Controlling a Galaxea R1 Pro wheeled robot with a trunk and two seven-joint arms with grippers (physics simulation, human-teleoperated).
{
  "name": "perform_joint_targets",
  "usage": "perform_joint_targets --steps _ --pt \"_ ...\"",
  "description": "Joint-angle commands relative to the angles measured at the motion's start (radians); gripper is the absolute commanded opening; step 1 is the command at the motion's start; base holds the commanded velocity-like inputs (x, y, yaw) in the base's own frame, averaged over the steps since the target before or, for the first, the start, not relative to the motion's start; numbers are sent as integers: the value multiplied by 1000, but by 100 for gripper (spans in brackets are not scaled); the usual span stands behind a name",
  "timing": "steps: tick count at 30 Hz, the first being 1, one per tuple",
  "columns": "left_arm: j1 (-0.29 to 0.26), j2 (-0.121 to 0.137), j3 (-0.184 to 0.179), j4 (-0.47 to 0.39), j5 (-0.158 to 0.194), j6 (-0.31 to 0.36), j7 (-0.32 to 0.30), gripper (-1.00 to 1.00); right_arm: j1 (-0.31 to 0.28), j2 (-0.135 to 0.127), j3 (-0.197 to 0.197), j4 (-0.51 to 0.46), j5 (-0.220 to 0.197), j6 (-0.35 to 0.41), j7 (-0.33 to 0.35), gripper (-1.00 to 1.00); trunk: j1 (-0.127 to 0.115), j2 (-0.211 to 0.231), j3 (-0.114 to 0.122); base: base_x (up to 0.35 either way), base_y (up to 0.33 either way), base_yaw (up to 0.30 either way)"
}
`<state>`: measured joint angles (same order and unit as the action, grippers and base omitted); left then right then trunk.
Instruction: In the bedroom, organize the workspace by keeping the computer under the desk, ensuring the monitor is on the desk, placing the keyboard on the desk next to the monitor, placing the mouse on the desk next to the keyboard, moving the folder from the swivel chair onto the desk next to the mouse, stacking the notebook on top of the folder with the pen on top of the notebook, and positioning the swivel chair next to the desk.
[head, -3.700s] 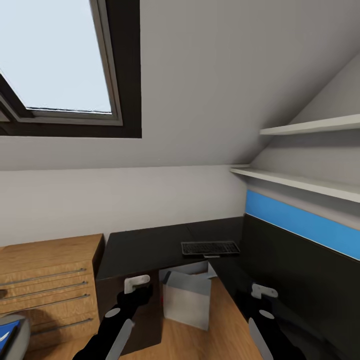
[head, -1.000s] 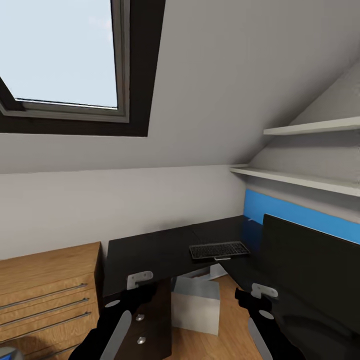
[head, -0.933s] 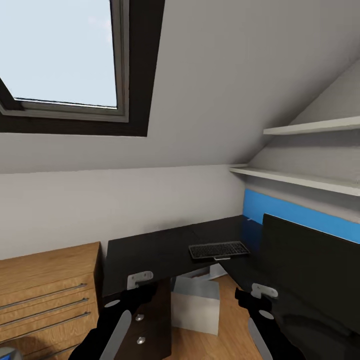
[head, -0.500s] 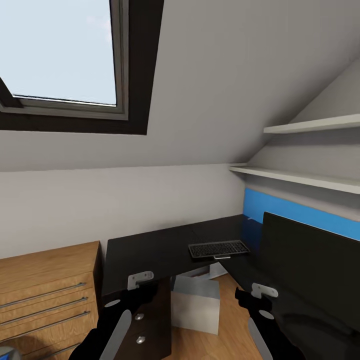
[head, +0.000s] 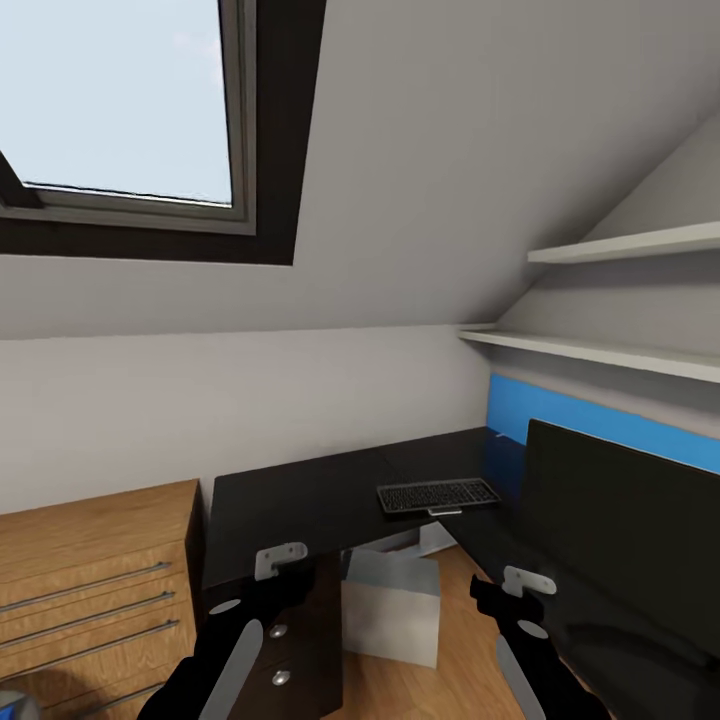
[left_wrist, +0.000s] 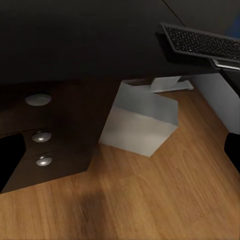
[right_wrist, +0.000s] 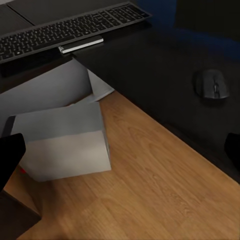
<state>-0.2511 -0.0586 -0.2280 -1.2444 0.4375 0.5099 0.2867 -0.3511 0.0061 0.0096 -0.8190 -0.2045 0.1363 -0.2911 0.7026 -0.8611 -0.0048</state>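
Observation:
The black L-shaped desk (head: 300, 500) fills the room's corner. On it the keyboard (head: 437, 495) lies at the inner corner, its front edge back from the rim. The monitor (head: 620, 520) stands on the desk's right wing, screen dark. The mouse (right_wrist: 214, 84) rests on the desk right of the keyboard (right_wrist: 65, 32). The pale grey computer (head: 392, 605) stands on the plank floor, partly under the desk top. My left gripper (head: 280, 580) hangs before the drawer unit, open and empty. My right gripper (head: 515, 600) is open too, in front of the monitor's wing.
A light wooden drawer chest (head: 90, 570) stands left of the desk. Three silver knobs (left_wrist: 42, 136) mark the desk's drawers. White wall shelves (head: 620, 350) hang over the blue back panel (head: 560, 415). A skylight (head: 120, 100) sits in the sloped ceiling.
Since the oldest frame the camera has moved nearer and leftward, so the monitor and drawer knobs show more. Over the last second only a slight view shift; both arms keep their pose.

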Motion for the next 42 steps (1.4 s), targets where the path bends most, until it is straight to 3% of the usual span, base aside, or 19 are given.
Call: perform_joint_targets --steps 1,42 --pt "0 0 -2 -1 11 2 9 100 0 0 1 -2 -5 5 -5 100 4 -8 -4 0 0 0" --pt "0 -1 -2 -1 13 3 9 100 0 -1 1 -2 -5 5 -5 100 161 -295 -132 0 0 0"
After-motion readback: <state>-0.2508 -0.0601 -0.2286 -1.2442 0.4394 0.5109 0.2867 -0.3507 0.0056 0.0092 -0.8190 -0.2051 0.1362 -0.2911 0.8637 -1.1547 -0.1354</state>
